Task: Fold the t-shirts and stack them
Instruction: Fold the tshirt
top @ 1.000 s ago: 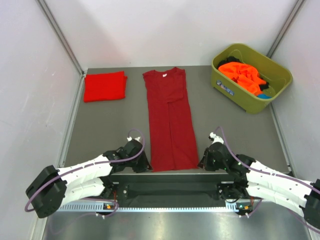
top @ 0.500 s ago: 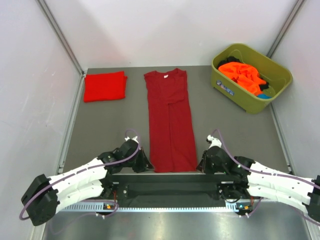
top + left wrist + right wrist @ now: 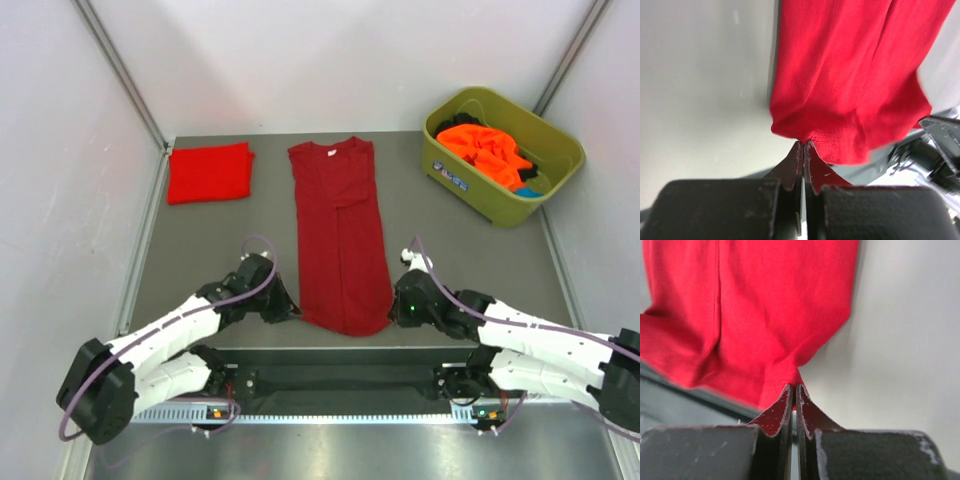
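A dark crimson t-shirt [image 3: 340, 230], folded into a long narrow strip, lies down the middle of the grey table [image 3: 210, 250], neck at the far end. My left gripper [image 3: 292, 314] is shut on its near left hem corner [image 3: 805, 142]. My right gripper [image 3: 394, 308] is shut on the near right hem corner [image 3: 792, 381]. The hem sags between the two grippers, lifted a little off the table. A brighter red t-shirt [image 3: 209, 172] lies folded at the far left. Orange t-shirts [image 3: 487, 150] fill the tub.
An olive-green plastic tub [image 3: 470, 185] stands at the far right corner, with dark and blue cloth beside the orange. White walls close in the table on three sides. A black rail [image 3: 340, 375] runs along the near edge between the arm bases.
Both grippers have moved away from the near edge with the hem corners, so the hem now bunches and lifts. The left gripper stayed shut on its corner during this time.
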You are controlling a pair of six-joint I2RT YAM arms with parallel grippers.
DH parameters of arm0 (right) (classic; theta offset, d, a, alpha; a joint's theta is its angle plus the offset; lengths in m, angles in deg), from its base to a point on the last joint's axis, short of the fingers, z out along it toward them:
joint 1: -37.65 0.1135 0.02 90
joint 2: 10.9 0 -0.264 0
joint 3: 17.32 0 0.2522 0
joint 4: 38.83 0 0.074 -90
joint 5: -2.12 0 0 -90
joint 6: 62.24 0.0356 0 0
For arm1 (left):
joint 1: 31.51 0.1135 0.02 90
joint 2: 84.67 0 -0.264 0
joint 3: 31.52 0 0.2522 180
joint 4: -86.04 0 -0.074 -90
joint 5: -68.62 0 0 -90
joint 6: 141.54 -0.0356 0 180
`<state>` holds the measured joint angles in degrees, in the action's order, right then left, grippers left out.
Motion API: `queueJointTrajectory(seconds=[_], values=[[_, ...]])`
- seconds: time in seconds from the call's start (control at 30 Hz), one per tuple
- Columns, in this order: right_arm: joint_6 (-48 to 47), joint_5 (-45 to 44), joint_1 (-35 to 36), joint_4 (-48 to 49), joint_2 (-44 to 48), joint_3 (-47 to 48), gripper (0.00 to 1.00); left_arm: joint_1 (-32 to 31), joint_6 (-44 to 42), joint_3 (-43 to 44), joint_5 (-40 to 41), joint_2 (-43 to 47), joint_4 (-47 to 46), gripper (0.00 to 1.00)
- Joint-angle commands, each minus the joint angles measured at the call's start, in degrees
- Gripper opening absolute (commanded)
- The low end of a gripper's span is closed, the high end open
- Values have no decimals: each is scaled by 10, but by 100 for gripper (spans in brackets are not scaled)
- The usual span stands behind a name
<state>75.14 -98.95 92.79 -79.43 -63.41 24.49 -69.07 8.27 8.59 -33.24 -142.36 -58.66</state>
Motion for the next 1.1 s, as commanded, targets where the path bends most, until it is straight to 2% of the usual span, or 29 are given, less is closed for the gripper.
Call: queueJointTrajectory(seconds=[0.0,0.2,0.43,0.8,0.93,1.07], values=[[-68,3,-53,21,-41,57,0,57,-57,55,-37,-26,-1,0],[-178,53,-145,49,-147,152,0,125,-146,147,-88,-153,-20,0],[-272,73,-233,62,-312,305,0,194,-223,330,-99,-323,-8,0],[-330,105,-317,7,-588,623,0,274,-261,649,-145,-599,33,0],[-333,109,-335,-5,-649,699,0,291,-245,712,-198,-683,13,0],[-333,134,-347,-7,-694,742,0,296,-240,757,-205,-721,15,0]])
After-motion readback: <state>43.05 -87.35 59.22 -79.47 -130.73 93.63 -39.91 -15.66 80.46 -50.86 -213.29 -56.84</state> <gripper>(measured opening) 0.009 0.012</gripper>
